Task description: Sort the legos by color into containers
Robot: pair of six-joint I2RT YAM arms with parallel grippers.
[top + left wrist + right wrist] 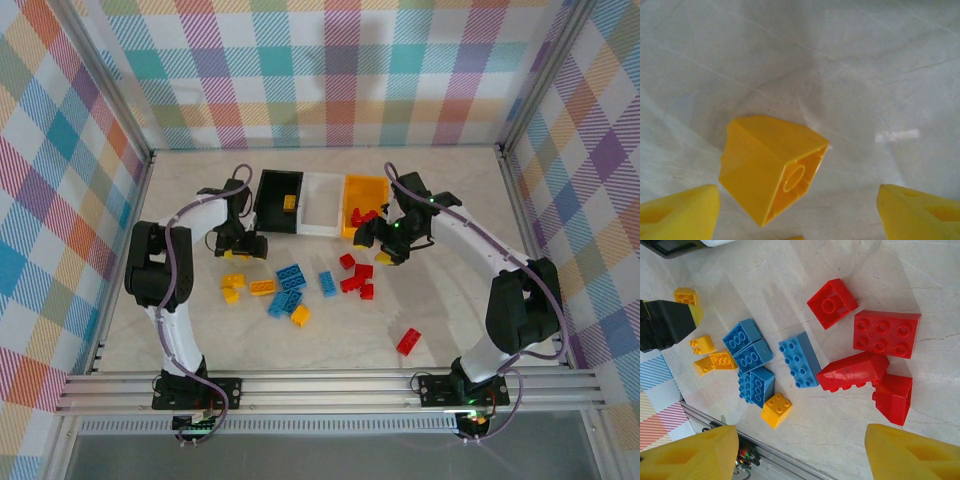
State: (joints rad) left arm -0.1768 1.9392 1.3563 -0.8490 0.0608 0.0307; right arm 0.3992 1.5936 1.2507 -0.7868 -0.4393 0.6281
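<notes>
**Sorting barely begun: most bricks lie loose on the counter**

At the left, the left end effector (241, 244) hangs just in front of the black bin (266, 198), released, with its jaws spread. A yellow brick (771, 167) sits tipped between them with its hollow underside showing, touching neither side. The black bin holds one yellow piece (289, 203). Next to it, the white bin (322, 205) shows a bare floor. The orange bin (365, 190) holds a few red pieces (358, 216). From that I judge yellow goes to black, red to orange and blue probably to white, with no blue sorted yet.

Loose on the counter (450, 210) are the yellow cluster (233, 285), the blue bricks (290, 277), a single yellow block (300, 316), the red cluster (356, 278) and a stray red brick (408, 341). The right end effector (383, 250) hovers at the near edge of the orange bin, beside the red cluster. It is spread apart and carries nothing. By my count well over half the job is left.

I cannot tell whether the tipped yellow brick rests on the counter or is in mid-fall. The right end effector covers the orange bin's near corner, so the number of red pieces inside is uncertain. The black bin's dark inside may hide more.
</notes>
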